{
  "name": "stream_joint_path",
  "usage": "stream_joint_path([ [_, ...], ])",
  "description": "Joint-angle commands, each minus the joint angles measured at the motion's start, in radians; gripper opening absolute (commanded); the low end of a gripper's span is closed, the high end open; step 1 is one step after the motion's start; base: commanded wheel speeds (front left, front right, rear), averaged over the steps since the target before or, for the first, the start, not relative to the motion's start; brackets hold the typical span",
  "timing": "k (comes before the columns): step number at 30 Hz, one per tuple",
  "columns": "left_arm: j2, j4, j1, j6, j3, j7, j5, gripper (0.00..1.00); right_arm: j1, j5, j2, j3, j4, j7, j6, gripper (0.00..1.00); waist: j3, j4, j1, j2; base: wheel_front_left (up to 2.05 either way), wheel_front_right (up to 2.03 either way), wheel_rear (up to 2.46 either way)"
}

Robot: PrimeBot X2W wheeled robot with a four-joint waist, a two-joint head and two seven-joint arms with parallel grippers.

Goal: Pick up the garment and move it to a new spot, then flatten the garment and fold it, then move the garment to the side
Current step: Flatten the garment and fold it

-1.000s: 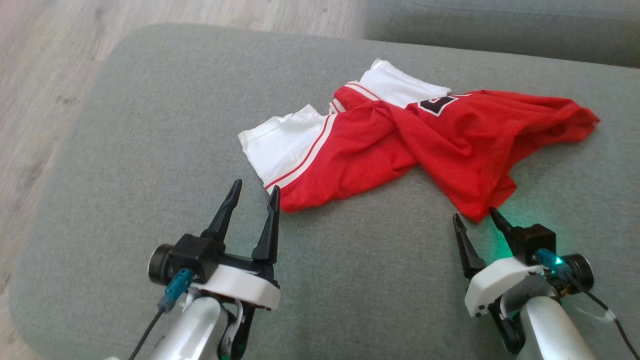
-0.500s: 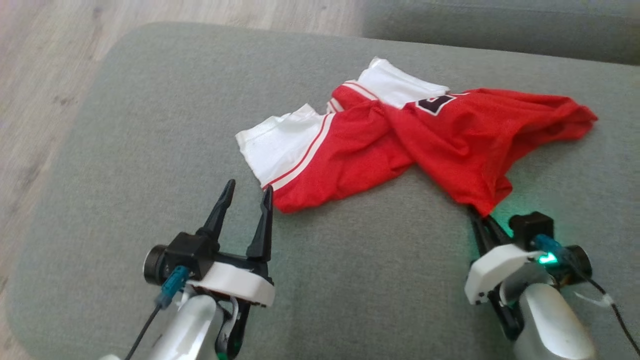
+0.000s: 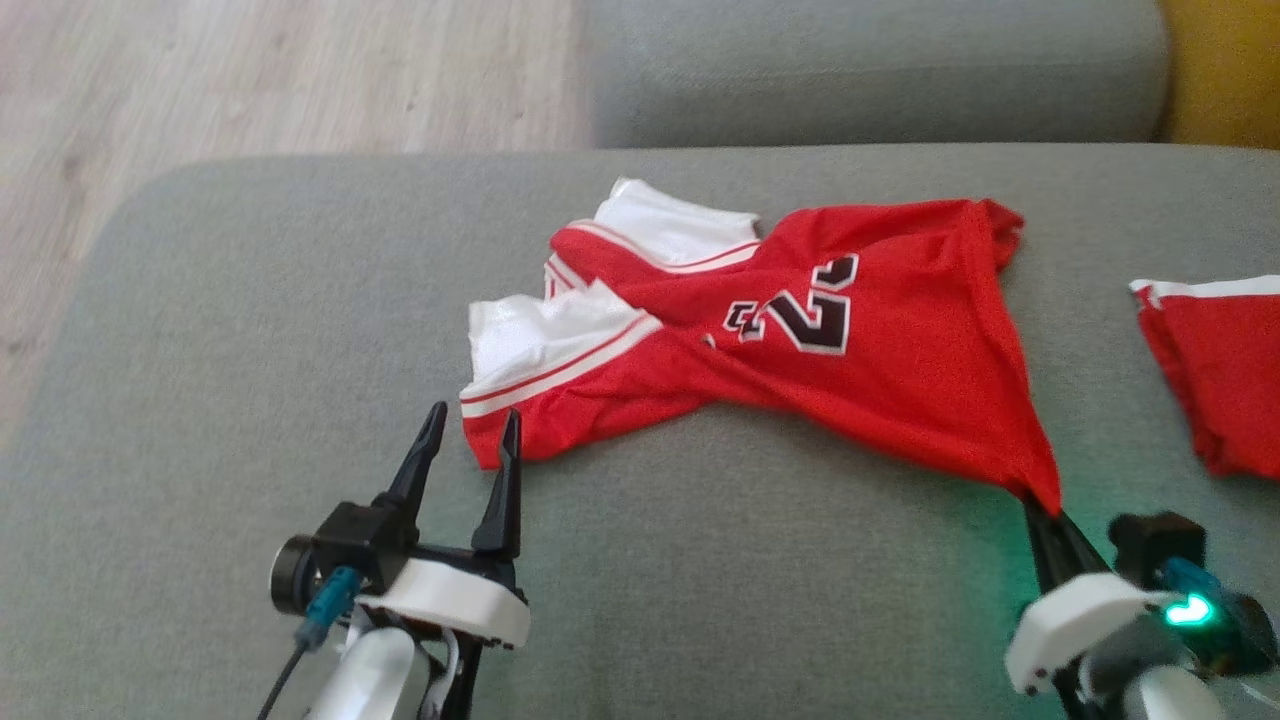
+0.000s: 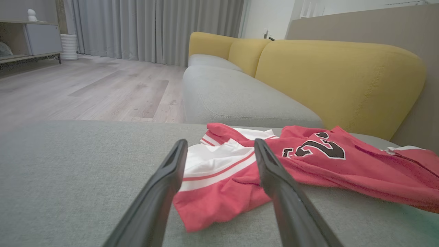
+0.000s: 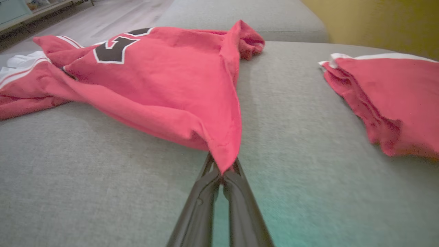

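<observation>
The garment [image 3: 800,340] is a red jersey with white sleeves and a black number, lying crumpled on the grey sofa cushion [image 3: 250,330]. My right gripper [image 3: 1040,505] is shut on its near right corner, which rises to a stretched point; the right wrist view shows the garment [image 5: 164,85] pinched at my right gripper's [image 5: 223,168] tips. My left gripper [image 3: 470,430] stands open at the jersey's near left corner, its right finger touching the red hem. In the left wrist view, the garment [image 4: 308,161] lies just beyond the spread left gripper [image 4: 219,145].
A second red and white garment [image 3: 1215,370] lies folded at the right edge of the cushion. Another grey cushion [image 3: 870,70] and a yellow backrest [image 4: 336,79] lie beyond. Wooden floor [image 3: 250,90] runs along the far left.
My right gripper closed on the jersey's near corner and pulled it toward me, stretching the cloth and exposing the number. The camera shifted right, bringing the second garment into view.
</observation>
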Motion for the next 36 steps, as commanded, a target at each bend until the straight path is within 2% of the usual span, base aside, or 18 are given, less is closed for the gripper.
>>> stream_joint_path([
  [1,-0.002,-0.024,-0.023,-0.001,0.042,-0.01,0.015,1.0,0.0,0.006,-0.024,0.008,-0.053,0.017,-0.001,0.0,-0.031,-0.029,0.0001,-0.0001,0.0,0.0,0.0],
  [6,-0.01,-0.014,-0.017,-0.005,0.049,-0.01,0.021,1.0,0.076,-0.005,-0.04,-0.063,-0.122,0.107,-0.001,0.0,-0.052,-0.042,0.0001,-0.0001,0.0,0.0,0.0],
  [7,-0.012,-0.012,-0.018,-0.006,0.049,-0.01,0.022,1.0,0.086,-0.018,-0.041,-0.076,-0.131,0.12,-0.001,0.25,-0.054,-0.043,0.0001,-0.0001,0.0,0.0,0.0],
  [8,-0.013,-0.01,-0.02,-0.006,0.05,-0.01,0.023,1.0,0.091,-0.031,-0.039,-0.093,-0.143,0.122,-0.001,0.93,-0.054,-0.042,0.0001,-0.0001,0.0,0.0,0.0],
  [9,-0.015,-0.009,-0.022,-0.007,0.05,-0.01,0.025,1.0,0.092,-0.04,-0.033,-0.107,-0.156,0.116,-0.001,1.0,-0.055,-0.041,0.0001,-0.0001,0.0,0.0,0.0],
  [14,-0.02,-0.004,-0.035,-0.013,0.051,-0.01,0.027,1.0,0.06,-0.038,0.008,-0.113,-0.228,0.014,-0.001,1.0,-0.051,-0.034,0.0001,-0.0001,0.0,0.0,0.0],
  [18,-0.023,-0.003,-0.045,-0.017,0.053,-0.01,0.031,1.0,0.034,0.013,0.02,-0.022,-0.267,-0.092,-0.001,1.0,-0.039,-0.028,0.0001,-0.0001,0.0,0.0,0.0],
  [22,-0.024,-0.001,-0.054,-0.019,0.055,-0.01,0.033,1.0,0.023,0.057,0.023,0.05,-0.27,-0.149,-0.001,1.0,-0.026,-0.026,0.0001,-0.0001,0.0,0.0,0.0],
  [29,-0.028,0.0,-0.084,-0.024,0.045,-0.01,0.036,1.0,-0.001,0.12,0.025,0.157,-0.208,-0.207,-0.001,1.0,0.032,-0.005,0.0001,-0.0001,0.0,0.0,0.0],
  [36,-0.03,-0.001,-0.112,-0.025,0.032,-0.01,0.029,1.0,-0.076,0.081,0.025,0.198,-0.168,-0.215,-0.001,1.0,0.093,0.052,0.0001,-0.0001,0.0,0.0,0.0],
])
